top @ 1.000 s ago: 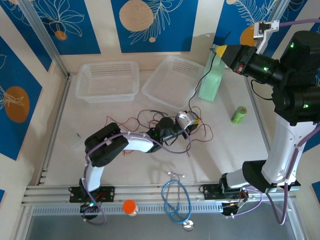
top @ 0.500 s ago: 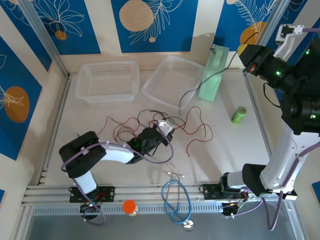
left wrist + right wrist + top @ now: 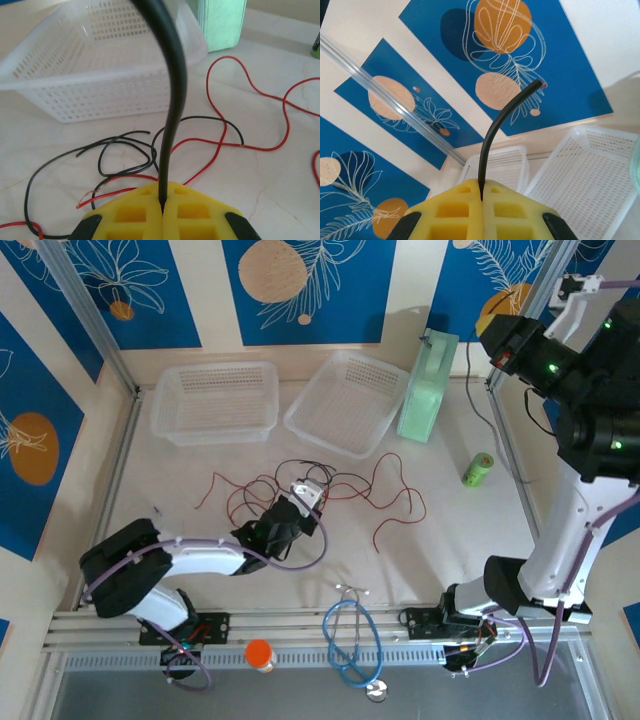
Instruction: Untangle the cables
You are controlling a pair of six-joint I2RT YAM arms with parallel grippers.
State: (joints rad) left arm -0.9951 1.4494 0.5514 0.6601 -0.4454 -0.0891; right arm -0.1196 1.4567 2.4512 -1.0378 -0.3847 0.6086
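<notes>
Left tool [image 3: 303, 498]: low on the worktop [image 3: 460, 530], at the near edge of the cables [image 3: 330, 480]. Shut tight on a black cable [image 3: 172, 100], pinched at the seam between the yellow pads [image 3: 130, 215] and rising steeply out of the wrist view.

Cables: loose red and black loops at mid-worktop, just in front of the slanted basket [image 3: 345, 405]. Crossed and overlapped closest to the left tool; more open toward the right, with a red cable [image 3: 260, 95] in wide curves flat on the surface.

Right tool [image 3: 497, 343]: raised high at the far right, above the green box [image 3: 428, 390]. Shut likewise on a black strand [image 3: 492, 135], short free end curling up past the pads [image 3: 515, 212]. Seen from overhead, this is not the strand held at the left.

Step in hand, as judged: carrying one black cable, already clear of the tangle, in the right grip, with a separate black cable in the left.

Recommended:
- Hold the low grip firm; no release until its own strand runs free.
- Draw the freed cable away to the right slowly, clear of the loops.
- Watch the crossings beside the left tool; halt if the red loops begin to lift or tighten.
- Keep the run clear of the basket rim and the green box, both likely snags.
- Expect springy, thin wire: prone to slipping through the pads under a sharp pull.
</notes>
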